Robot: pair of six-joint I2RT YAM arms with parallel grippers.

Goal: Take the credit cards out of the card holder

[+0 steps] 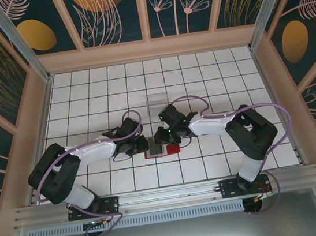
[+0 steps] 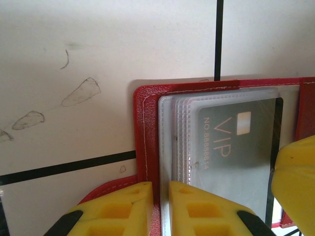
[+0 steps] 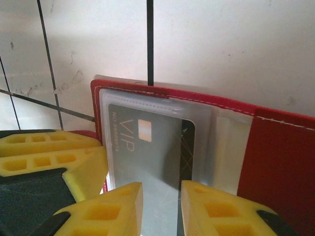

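Observation:
The red card holder (image 1: 171, 150) lies open on the white tiles between both arms. Its clear pockets hold a grey VIP credit card (image 2: 241, 147), also seen in the right wrist view as the credit card (image 3: 147, 147). My left gripper (image 2: 161, 189) is closed to a thin gap on the card holder's left red border (image 2: 146, 128) and the pocket edge. My right gripper (image 3: 161, 189) hovers open, its fingers both above the card's face and right edge over the card holder (image 3: 280, 157). In the top view the left gripper (image 1: 140, 146) and right gripper (image 1: 163, 136) meet over the holder.
A small clear plastic box (image 1: 157, 102) stands on the tiles just behind the grippers. The right gripper's yellow finger (image 2: 298, 177) crowds the left wrist view, and the left gripper's finger (image 3: 49, 152) sits beside the holder. Wooden walls (image 1: 149, 49) ring the tiled floor.

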